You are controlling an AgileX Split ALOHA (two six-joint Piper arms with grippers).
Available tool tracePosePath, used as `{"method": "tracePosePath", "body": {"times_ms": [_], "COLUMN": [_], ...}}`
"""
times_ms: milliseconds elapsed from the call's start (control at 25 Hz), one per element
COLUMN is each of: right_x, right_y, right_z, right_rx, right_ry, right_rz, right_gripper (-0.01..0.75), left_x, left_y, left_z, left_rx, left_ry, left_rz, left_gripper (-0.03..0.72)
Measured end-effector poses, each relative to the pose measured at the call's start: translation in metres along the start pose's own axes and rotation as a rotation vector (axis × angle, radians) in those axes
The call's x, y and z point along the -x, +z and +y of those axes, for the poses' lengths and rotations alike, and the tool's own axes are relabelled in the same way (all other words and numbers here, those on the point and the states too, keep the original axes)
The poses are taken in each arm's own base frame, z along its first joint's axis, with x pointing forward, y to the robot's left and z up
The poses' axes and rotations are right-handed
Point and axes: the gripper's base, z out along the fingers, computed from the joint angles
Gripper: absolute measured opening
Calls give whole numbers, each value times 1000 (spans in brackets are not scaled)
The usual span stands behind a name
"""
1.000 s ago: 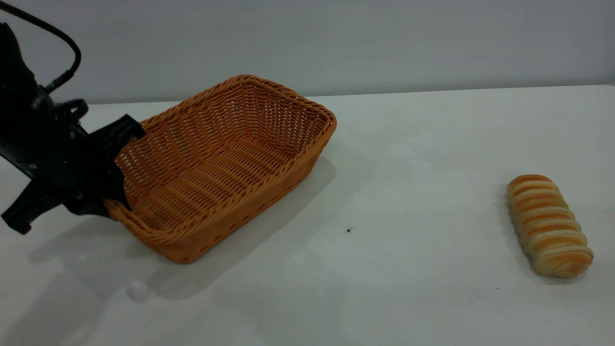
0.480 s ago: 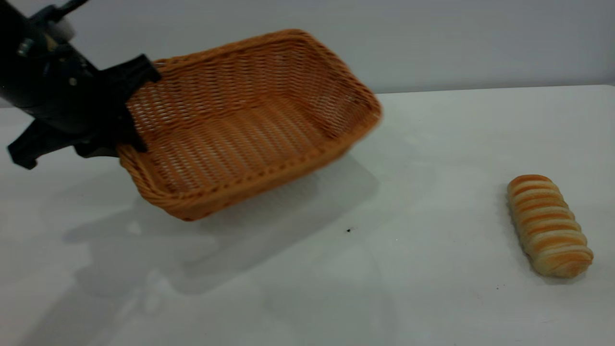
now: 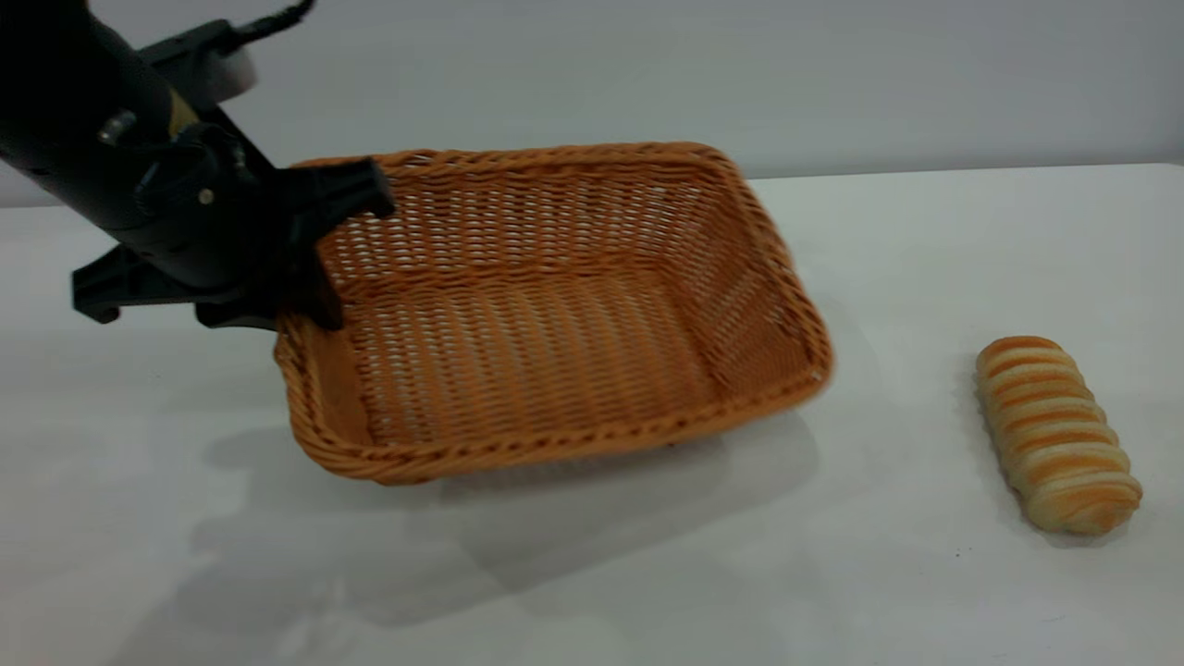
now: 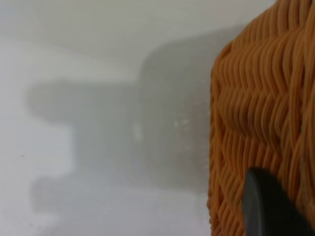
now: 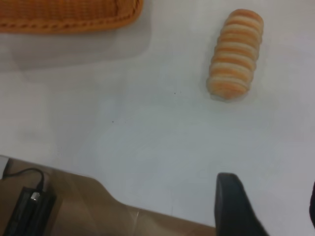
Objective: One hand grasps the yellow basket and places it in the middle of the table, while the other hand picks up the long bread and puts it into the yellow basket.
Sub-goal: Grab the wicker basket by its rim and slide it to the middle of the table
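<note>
At the left of the exterior view, the left hand (image 3: 310, 245) is seen clamped on the braided rim at the short left end of the yellow basket (image 3: 555, 314), 1 finger inside the wall and 1 outside. The basket is held tilted, its left end raised; whether the lower right edge touches the white counter (image 3: 879, 231) cannot be told, though a shadow is cast beneath it. The basket-placing step is judged to be in hand: the basket sits left of centre and is not yet set down flat. Next, it would need to be lowered level at the middle of the counter and released. Farther right, well apart from the basket, the long bread (image 3: 1057, 433) lies untouched on the counter. In the right wrist view, 1 dark finger (image 5: 234, 206) of the right hand is seen above the counter edge, short of the bread; the fingers appear spread apart, and the bread would have to be reached afterward.
</note>
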Motion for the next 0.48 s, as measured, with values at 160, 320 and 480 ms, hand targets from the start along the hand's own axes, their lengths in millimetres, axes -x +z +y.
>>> {"method": "tracePosePath", "body": {"times_ms": [160, 320, 480], "right_x": [0, 0, 0], "right_y": [0, 0, 0], "right_z": [0, 0, 0], "right_rx": [0, 0, 0], "right_ry": [0, 0, 0], "right_rz": [0, 0, 0], "right_gripper": [413, 413, 413], "left_x": [-6, -8, -12], "left_y": [0, 0, 0], "left_z": [-8, -11, -17], "left_rx": [-19, -27, -46], "left_ry": [83, 139, 225], "left_rz": [6, 6, 4], "left_gripper": [105, 105, 105]}}
